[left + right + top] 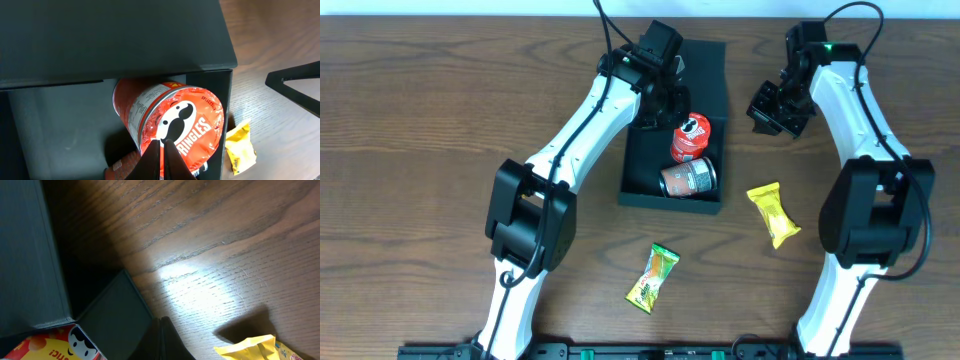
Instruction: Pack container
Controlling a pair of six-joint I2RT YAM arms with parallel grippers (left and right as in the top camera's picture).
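The dark teal container (640,190) lies open mid-table, its lid (705,70) swung back. Inside are a red Pringles can (691,138) and a grey-brown can (688,178). My left gripper (665,98) hangs over the box's far end. In the left wrist view its jaws (162,143) are shut and empty, just above the red can (190,117), with the lid (115,35) behind. My right gripper (778,108) hovers right of the box. Its jaws (161,322) are shut and empty, beside the container wall (112,310).
A yellow packet (773,213) lies on the wood right of the box and shows in both wrist views (240,148) (260,347). A green-and-orange packet (653,277) lies in front of the box. The table is dark wood.
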